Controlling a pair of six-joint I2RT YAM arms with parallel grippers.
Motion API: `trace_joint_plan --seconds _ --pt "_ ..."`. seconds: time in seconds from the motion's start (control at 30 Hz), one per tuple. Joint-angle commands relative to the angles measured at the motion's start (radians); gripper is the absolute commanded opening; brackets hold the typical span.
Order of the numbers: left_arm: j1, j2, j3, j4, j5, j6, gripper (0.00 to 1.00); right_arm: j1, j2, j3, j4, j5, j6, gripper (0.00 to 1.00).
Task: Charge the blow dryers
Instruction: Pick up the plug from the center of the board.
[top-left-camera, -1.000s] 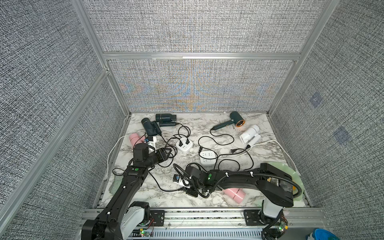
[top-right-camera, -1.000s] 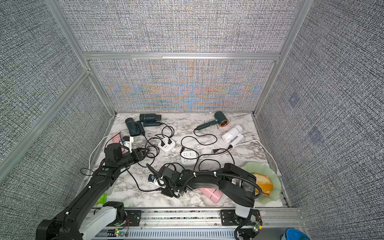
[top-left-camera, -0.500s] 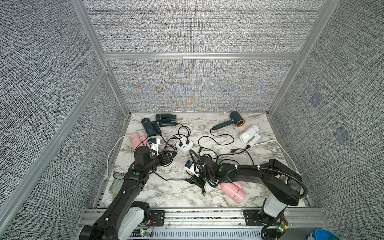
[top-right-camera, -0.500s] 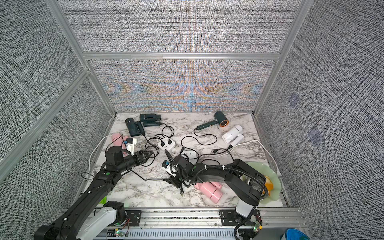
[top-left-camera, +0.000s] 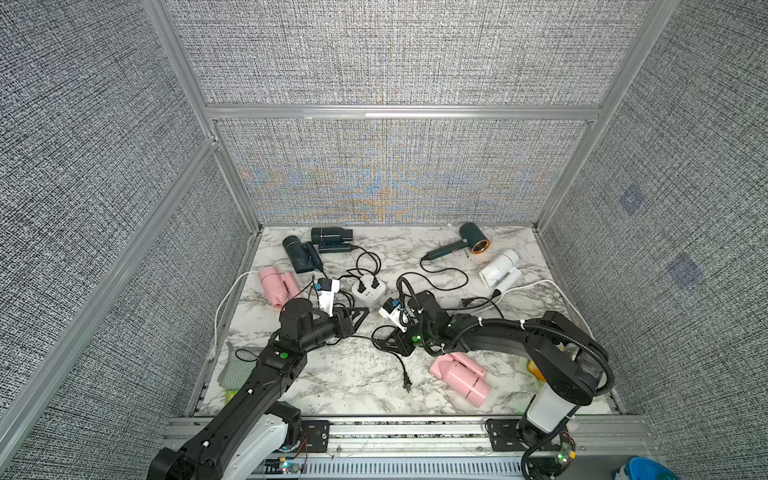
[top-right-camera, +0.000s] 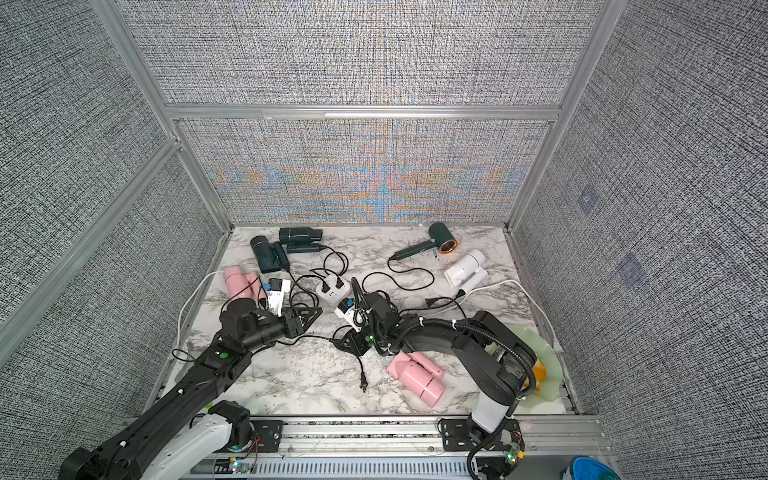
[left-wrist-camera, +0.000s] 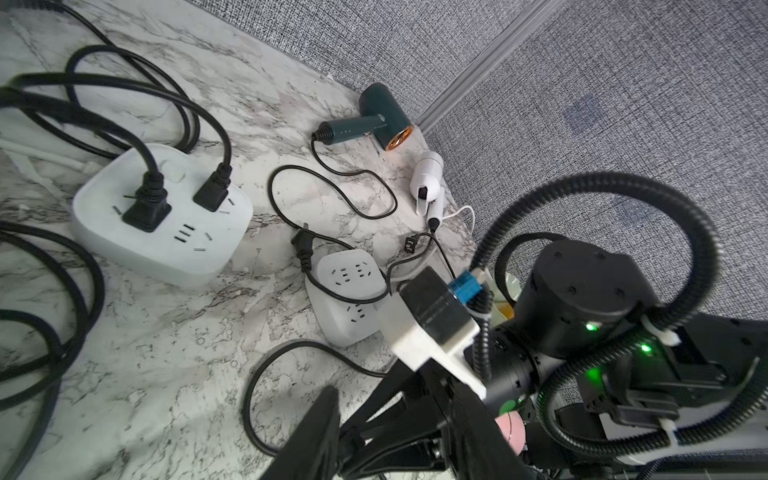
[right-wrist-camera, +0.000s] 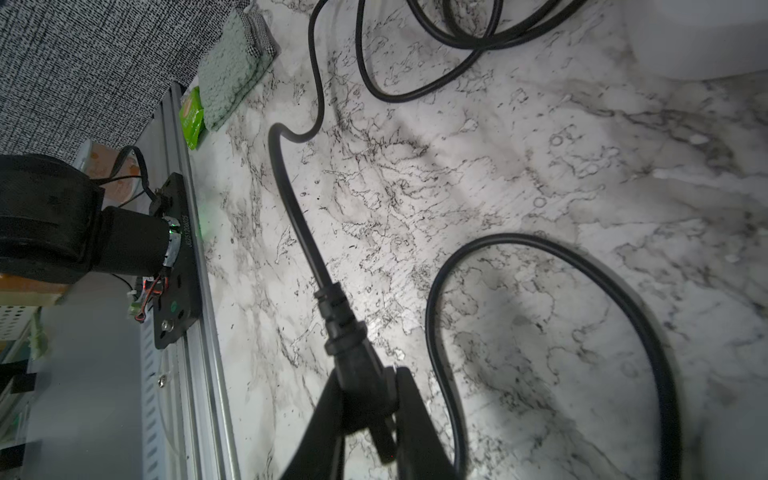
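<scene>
The six blow dryers all lie on the marble worktop (top-left-camera: 332, 386). At the rear left, the back dark dryer (top-left-camera: 330, 235) lies along the wall with the second dark dryer (top-left-camera: 296, 254) just beside it. The far pink dryer (top-left-camera: 275, 286) lies a little nearer, by the left edge. At the rear right, the copper-ringed dryer (top-left-camera: 473, 240) and the white dryer (top-left-camera: 500, 269) lie close together. The near pink dryer (top-left-camera: 459, 376) lies toward the front, just beside the right arm.

Black cords loop across the middle of the worktop. Two of their plugs sit in the socket block (top-left-camera: 368, 291). A second socket block (left-wrist-camera: 347, 295), seen by the left wrist camera, has a cord draped over it.

The right end effector (right-wrist-camera: 368, 376) is clenched on a black plug (right-wrist-camera: 347, 336), low over the worktop. Which dryer its cord belongs to cannot be told. A loose plug (top-left-camera: 407, 385) lies on the marble just in front of this end effector.

The left end effector (top-left-camera: 358, 314) is released, its fingers apart with nothing between them. It hovers near the socket block with the two plugs and points toward the right wrist. A green cloth (top-left-camera: 232, 368) lies at the front left edge.
</scene>
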Motion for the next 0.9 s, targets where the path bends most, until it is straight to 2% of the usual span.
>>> trace_joint_plan --seconds 0.0,0.17,0.4,0.5,0.67,0.87 --pt "-0.014 -0.028 -0.02 0.073 0.012 -0.032 0.47 -0.016 0.005 0.005 0.055 -0.055 0.05 0.0" --pt "-0.03 -0.018 -0.051 0.087 0.032 -0.039 0.47 -0.039 0.011 0.024 0.073 -0.068 0.074 0.0" --pt "-0.078 0.031 -0.102 0.223 0.036 -0.076 0.48 -0.062 0.004 0.047 0.043 -0.049 0.08 0.0" --pt "-0.091 0.068 -0.119 0.262 0.029 -0.09 0.5 -0.072 -0.003 0.047 0.036 -0.051 0.081 0.0" --pt "-0.092 0.179 -0.166 0.469 0.066 -0.173 0.52 -0.086 -0.016 0.078 0.031 -0.073 0.088 0.0" --pt "-0.093 0.233 -0.158 0.51 0.053 -0.171 0.52 -0.098 -0.031 0.074 0.034 -0.089 0.099 0.0"
